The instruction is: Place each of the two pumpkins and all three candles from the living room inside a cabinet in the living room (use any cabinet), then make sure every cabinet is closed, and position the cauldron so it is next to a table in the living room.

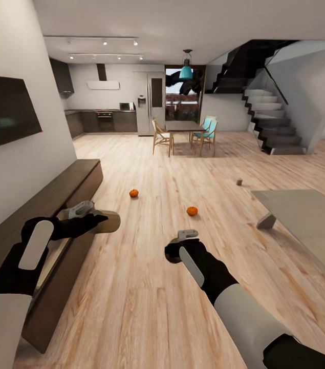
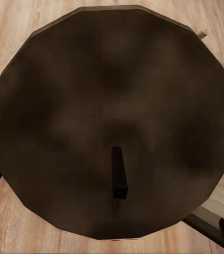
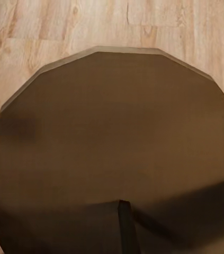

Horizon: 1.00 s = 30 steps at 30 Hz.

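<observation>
Reaching forward over the cabinet (image 1: 55, 200), the left tool (image 1: 88, 218) gripped a brown candle (image 1: 108, 221) just beyond its front edge. The right tool (image 1: 185, 241) hung away from the cabinet over the floor, its grip unclear. Two pumpkins (image 1: 133, 193) (image 1: 192, 210) lay on the floor beyond.

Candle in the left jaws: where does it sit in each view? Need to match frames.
Head view: the candle is a tan cylinder lying sideways in the left gripper, lower left, beside the cabinet.
Left wrist view: its wick end faces the camera, centred and very large.
Right wrist view: a similar brown disc with a wick, probably a second candle, not this one.
Shared landmark: the pale plank floor.
</observation>
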Available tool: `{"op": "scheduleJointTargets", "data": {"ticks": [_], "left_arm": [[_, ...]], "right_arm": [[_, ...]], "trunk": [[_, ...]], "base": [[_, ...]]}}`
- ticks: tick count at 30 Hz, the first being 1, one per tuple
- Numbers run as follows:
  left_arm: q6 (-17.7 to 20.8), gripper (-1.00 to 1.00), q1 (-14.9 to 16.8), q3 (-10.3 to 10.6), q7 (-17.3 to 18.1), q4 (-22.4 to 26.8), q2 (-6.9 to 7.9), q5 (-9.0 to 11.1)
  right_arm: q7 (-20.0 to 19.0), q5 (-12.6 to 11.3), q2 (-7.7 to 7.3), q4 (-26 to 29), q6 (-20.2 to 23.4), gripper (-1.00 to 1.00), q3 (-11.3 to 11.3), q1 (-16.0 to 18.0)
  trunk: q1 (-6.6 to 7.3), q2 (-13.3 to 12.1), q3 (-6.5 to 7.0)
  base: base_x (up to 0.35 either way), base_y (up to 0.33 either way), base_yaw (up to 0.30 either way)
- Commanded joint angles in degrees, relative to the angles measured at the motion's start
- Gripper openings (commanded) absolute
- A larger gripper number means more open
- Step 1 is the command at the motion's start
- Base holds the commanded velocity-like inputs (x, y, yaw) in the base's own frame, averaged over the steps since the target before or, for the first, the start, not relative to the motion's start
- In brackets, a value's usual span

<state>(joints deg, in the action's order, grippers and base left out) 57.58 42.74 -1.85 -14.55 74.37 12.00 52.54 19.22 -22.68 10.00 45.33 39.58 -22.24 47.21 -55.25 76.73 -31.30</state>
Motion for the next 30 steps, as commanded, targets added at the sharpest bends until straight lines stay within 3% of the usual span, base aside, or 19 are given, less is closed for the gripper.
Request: {"op": "scheduleJointTargets", "data": {"ticks": [1, 21, 26, 30], "left_arm": [[0.0, -1.0, 0.0, 0.0, 0.0, 0.0, 0.0, 0.1], [-0.1, -1.0, 0.0, 0.0, 0.0, 0.0, -0.55, 0.0], [-0.1, -1.0, 0.0, 0.0, 0.0, 0.0, -1.22, 0.0], [-0.1, -1.0, 0.0, 0.0, 0.0, 0.0, -1.27, 0.0]], "right_arm": [[0.0, 0.0, 0.0, -0.1, 0.0, -1.0, 0.0, 0.0], [-0.1, 0.0, 0.0, -0.3, -0.3, -1.0, 0.0, 0.0], [-0.1, -0.1, 0.0, -0.2, -0.5, -1.0, 0.0, 0.0], [-0.1, -1.5, 0.0, -0.2, -0.5, -1.0, 0.0, 0.0]], "trunk": [[0.0, 0.0, 0.0], [0.0, 0.0, 0.01], [0.0, 0.0, 0.28], [0.0, 0.0, 0.57]], "base": [[0.324, 0.0, 0.0], [0.334, -0.024, 0.0], [0.334, -0.122, -0.143], [0.334, -0.125, -0.2]]}}
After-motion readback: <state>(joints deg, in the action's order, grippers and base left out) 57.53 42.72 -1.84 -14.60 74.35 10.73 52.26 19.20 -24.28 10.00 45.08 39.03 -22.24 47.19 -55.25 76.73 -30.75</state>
